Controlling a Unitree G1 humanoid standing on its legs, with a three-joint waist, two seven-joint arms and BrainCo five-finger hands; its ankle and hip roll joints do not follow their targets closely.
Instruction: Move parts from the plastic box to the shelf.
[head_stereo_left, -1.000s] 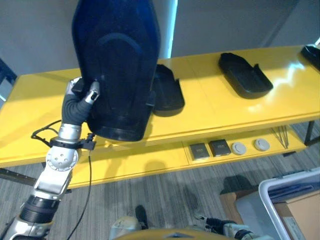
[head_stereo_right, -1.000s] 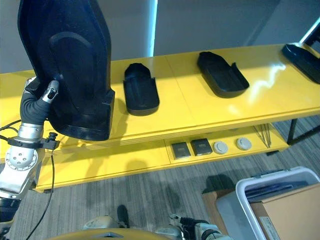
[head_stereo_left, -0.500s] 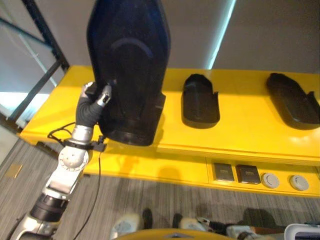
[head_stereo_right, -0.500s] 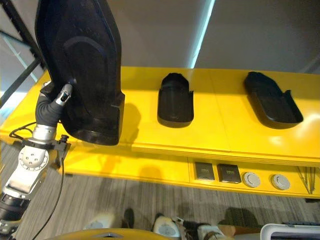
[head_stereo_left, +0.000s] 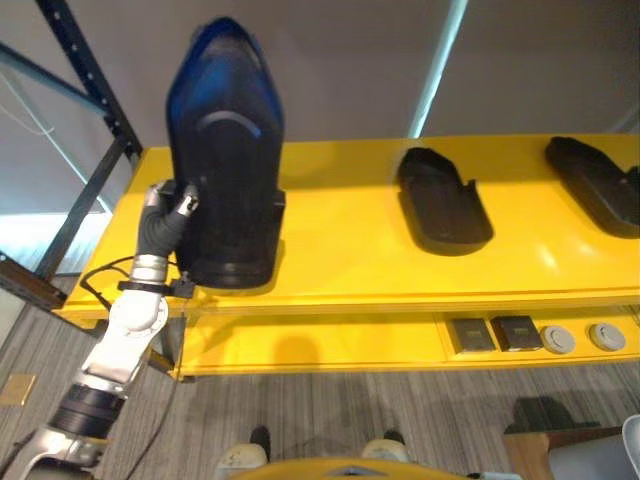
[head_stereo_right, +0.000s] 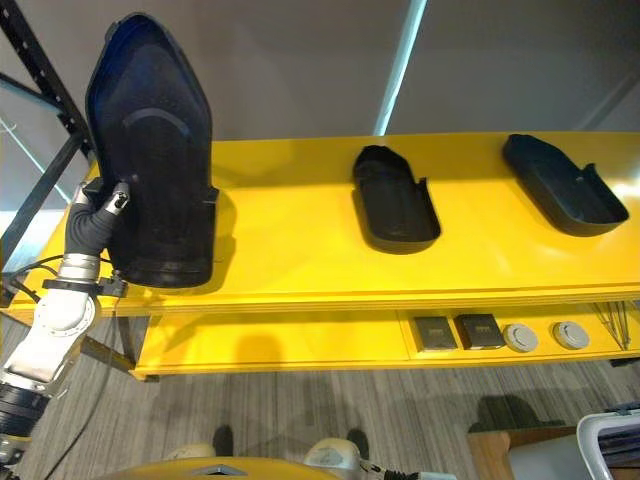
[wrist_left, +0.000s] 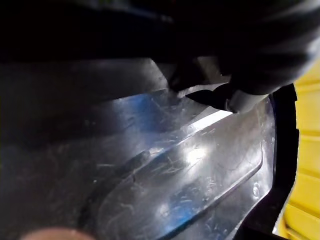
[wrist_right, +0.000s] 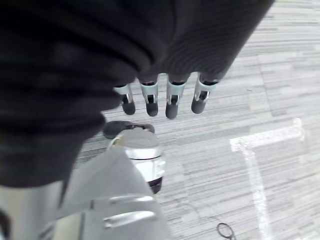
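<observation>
The large dark blue-black moulded plastic part (head_stereo_right: 152, 150), shaped like a long shell with a rounded tapered end and a squared-off wide end, stands nearly upright with its long axis vertical. Its tapered end points up toward the grey wall, and its wide end sits at the yellow shelf top (head_stereo_right: 290, 230), whether touching or just above it cannot be told. Its hollow inner face, with a raised arched rib, turns toward the robot.

The left hand (head_stereo_left: 168, 207) is at the part's lower left edge, just above the shelf's front lip. Its thumb presses on the inner face while the fingers wrap behind the edge, so the hand is closed in a grip on the part. In the left wrist view the scratched, glossy inner surface (wrist_left: 190, 165) lies right against the hand, with a strip of yellow shelf past its rim.

Well away to the right of the left hand, two smaller black plastic shells lie flat on the same shelf top: the nearer one (head_stereo_right: 395, 197) and a farther one (head_stereo_right: 562, 183). Below them, on the lower yellow ledge, sit two dark square pieces (head_stereo_right: 457, 331) and two round grey discs (head_stereo_right: 545, 336).

The right hand (wrist_right: 160, 97) hangs over the grey carpet floor (wrist_right: 240, 125), its fingers straight and relaxed, holding nothing.
</observation>
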